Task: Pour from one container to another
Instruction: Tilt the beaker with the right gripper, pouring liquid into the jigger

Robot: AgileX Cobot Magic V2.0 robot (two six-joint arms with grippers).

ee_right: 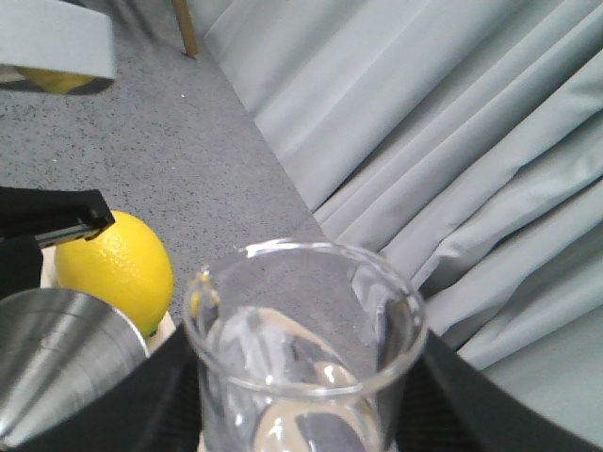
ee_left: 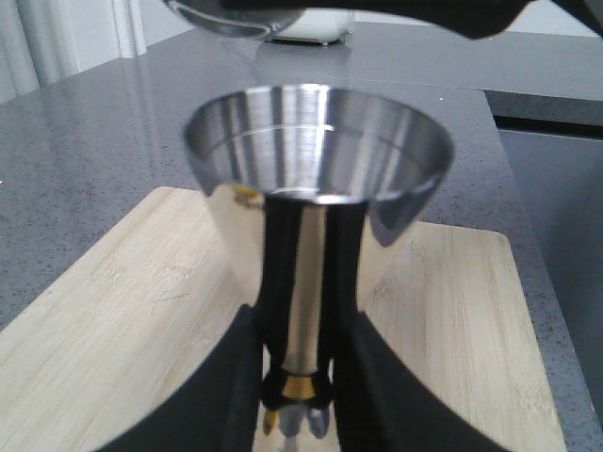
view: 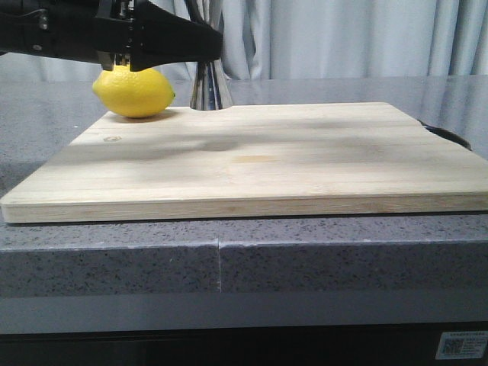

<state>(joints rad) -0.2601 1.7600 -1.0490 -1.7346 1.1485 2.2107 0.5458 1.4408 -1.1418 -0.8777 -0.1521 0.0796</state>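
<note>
Beaker (ee_right: 306,353) first: it fills the lower centre of the right wrist view, clear glass with its rim open toward you, and the right gripper's (ee_right: 301,414) dark fingers (ee_right: 174,395) are closed against its sides. In the left wrist view you see only its glass edge at the top of the frame, above and just behind the rim of the jigger (ee_left: 316,179). That steel jigger stands upright in the middle of the left wrist view, its upper cup wide open, with the left gripper (ee_left: 297,377) pinching its narrow gold-banded waist. In the front view the jigger's lower cone (view: 210,88) and part of its upper cup show, at the upper centre, held in the air above the cutting board (view: 252,156); the lemon (view: 133,91) sits just beside it at the upper left, under the dark arm.

You are at the pour, judging by the glass above the cup. Bring the beaker's lip over the middle of the steel cup before you tip further, then rotate slowly so the stream lands inside the rim, not on its outer wall. Keep the left grip steady and the jigger vertical; it is held at its narrow waist and could tip. I cannot tell how much liquid the beaker holds.
</note>
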